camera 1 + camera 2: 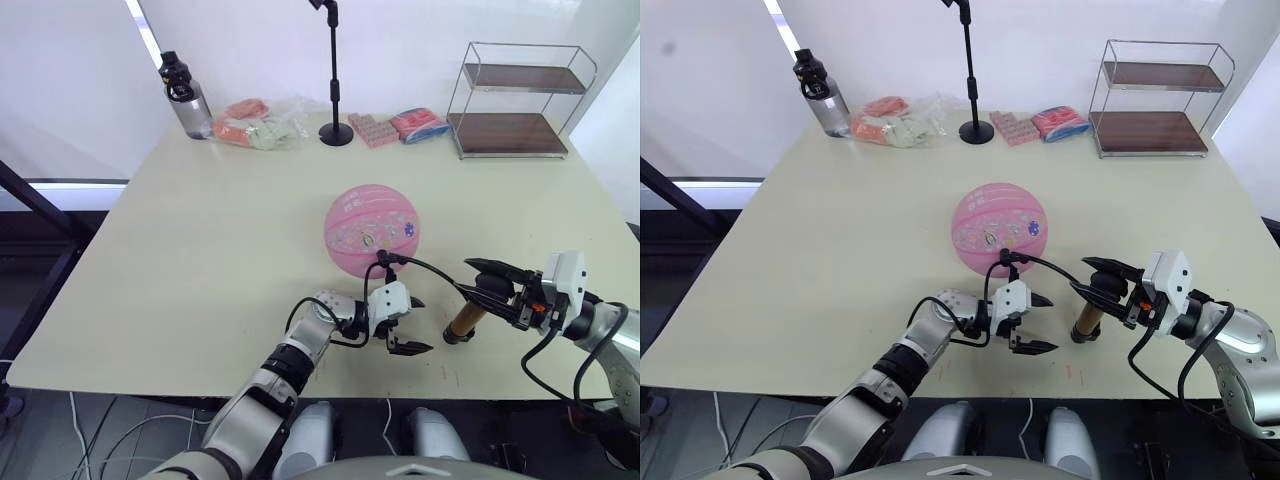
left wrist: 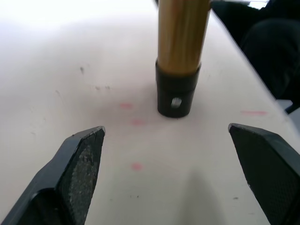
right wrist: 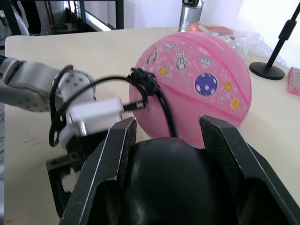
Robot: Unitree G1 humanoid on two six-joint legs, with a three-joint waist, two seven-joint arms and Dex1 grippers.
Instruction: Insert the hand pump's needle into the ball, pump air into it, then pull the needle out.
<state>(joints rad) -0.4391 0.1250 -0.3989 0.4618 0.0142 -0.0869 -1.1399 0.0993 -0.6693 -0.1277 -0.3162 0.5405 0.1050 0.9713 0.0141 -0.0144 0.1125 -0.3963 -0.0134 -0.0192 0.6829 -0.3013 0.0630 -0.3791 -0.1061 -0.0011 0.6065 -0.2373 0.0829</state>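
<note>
Across the cream table (image 1: 200, 240) we see the pink ball (image 1: 371, 230) at centre, hose fitting plugged into it. Our right gripper (image 1: 484, 283) clamps the hand pump (image 1: 464, 323) by its handle; our left gripper (image 1: 410, 324) hovers spread beside its base.

The needle cannot be made out: where the black hose (image 3: 161, 105) meets the ball (image 3: 206, 89), a black fitting (image 3: 140, 80) covers the spot, so whether the pin sits inside the rubber is too small to tell. In the right wrist view the hand pump's handle (image 3: 164, 183) hides the barrel below it and blocks the lower part of the ball. In the left wrist view the bronze barrel (image 2: 183, 33) is cut off at the picture's edge. The microphone stand (image 1: 333, 75) is cropped in both eye views.
</note>
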